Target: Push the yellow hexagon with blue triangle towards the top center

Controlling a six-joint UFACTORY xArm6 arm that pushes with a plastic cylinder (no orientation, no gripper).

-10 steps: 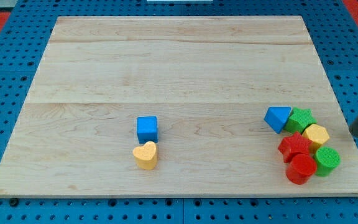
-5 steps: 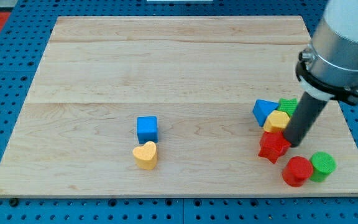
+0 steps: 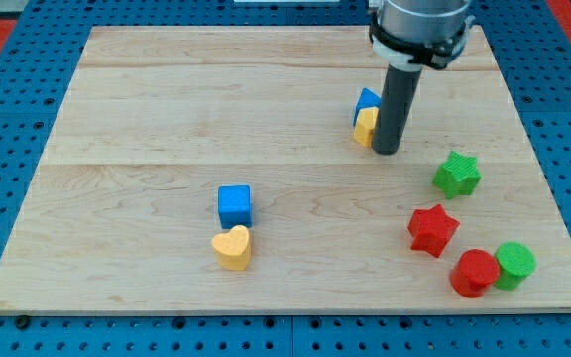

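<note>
Since half second ago: my tip (image 3: 386,151) drove yellow hexagon block (image 3: 366,127) and blue triangle block (image 3: 367,101) up-left, clear of cluster. Tool is bare rod, no jaws. Pair now upper centre-right of wooden surface (image 3: 167,99); further push toward top centre needed.

the rod (image 3: 397,99) partly hides the yellow hexagon (image 3: 366,126) and blue triangle (image 3: 367,102).

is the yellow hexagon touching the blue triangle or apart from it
Touching: the yellow hexagon sits pressed against the blue triangle with no gap showing, and my tip is right beside them on the view's right.
</note>
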